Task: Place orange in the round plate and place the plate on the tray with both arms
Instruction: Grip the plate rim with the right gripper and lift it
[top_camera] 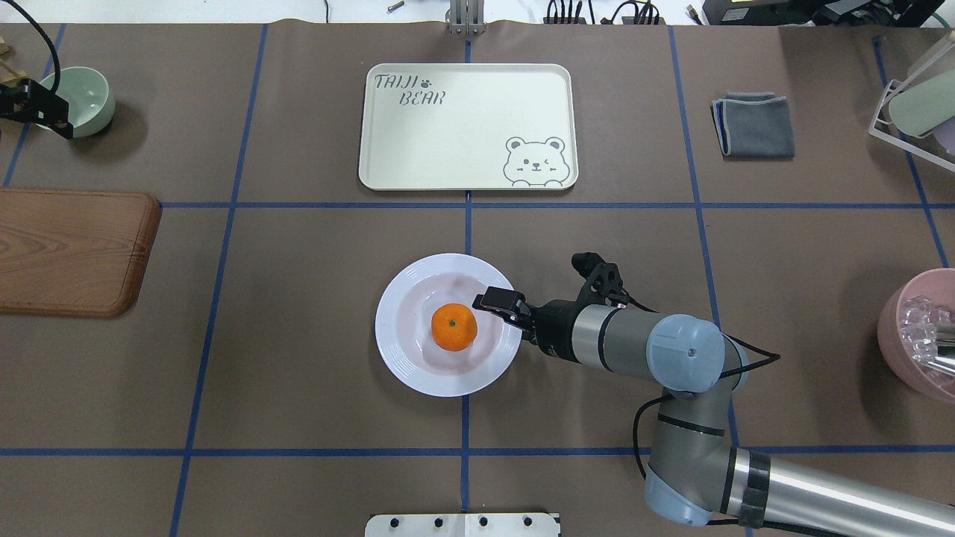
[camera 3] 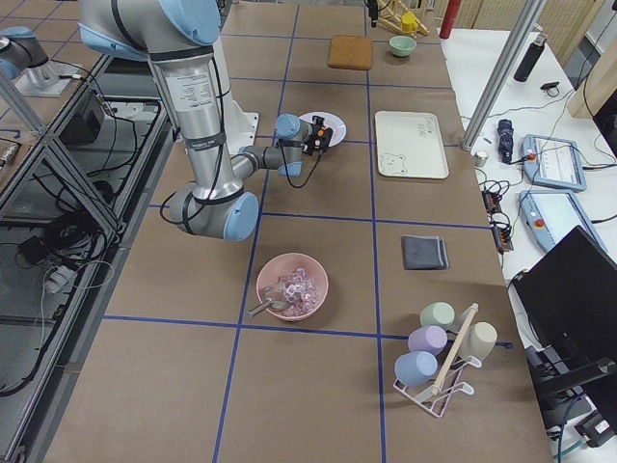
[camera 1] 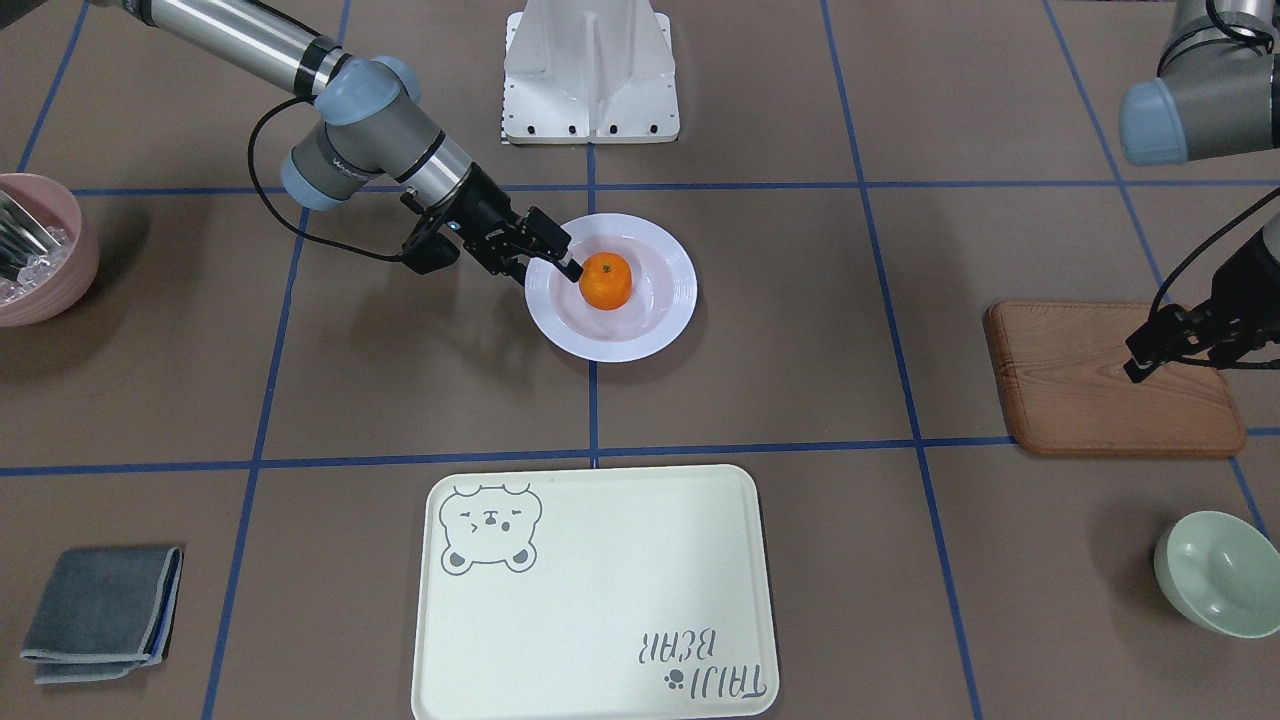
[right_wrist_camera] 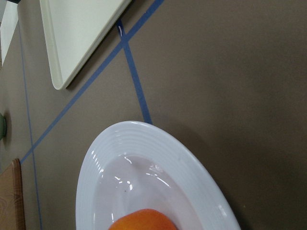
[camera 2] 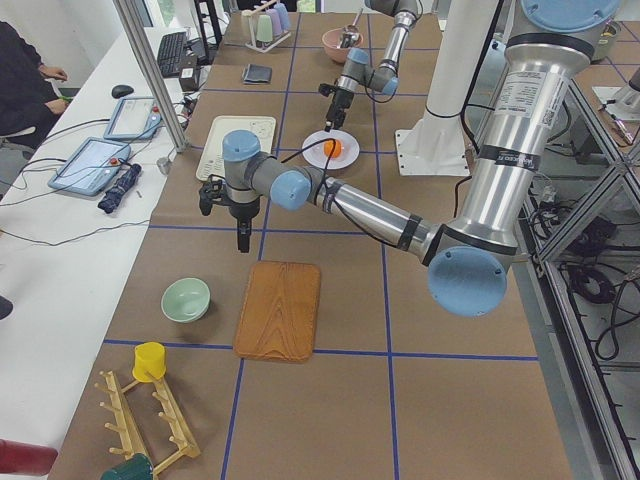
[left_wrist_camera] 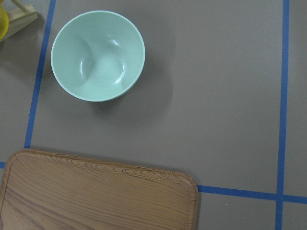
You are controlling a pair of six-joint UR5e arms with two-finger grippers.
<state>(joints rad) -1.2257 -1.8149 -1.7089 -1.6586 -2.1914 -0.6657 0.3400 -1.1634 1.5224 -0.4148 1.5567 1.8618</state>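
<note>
Fingers on the right gripper (camera 1: 568, 256) wide apart, black tips over the ridged rim of the round plate (camera 1: 640, 345), just beside the orange (camera 1: 606, 280), gripping nothing. Smooth little orange sitting in the glossy white plate's sunken middle, mid-table (camera 1: 400, 400). Cream tray (camera 1: 600, 600), rounded corners, grey bear doodle, lying apart from the plate. Left gripper (camera 1: 1140, 362) over the grainy wooden board (camera 1: 1080, 400). Fingers there apart or together, can't tell.

We are logging colours. The orange (top_camera: 453, 327) is showing bright orange with a dark stem dot. The round plate (top_camera: 394, 350) is gleaming white, its rim ridged. The tray (top_camera: 462, 127) is showing pale cream with a grey bear face and grey lettering. The worktop (top_camera: 298, 373) is showing brown under a blue grid.
</note>
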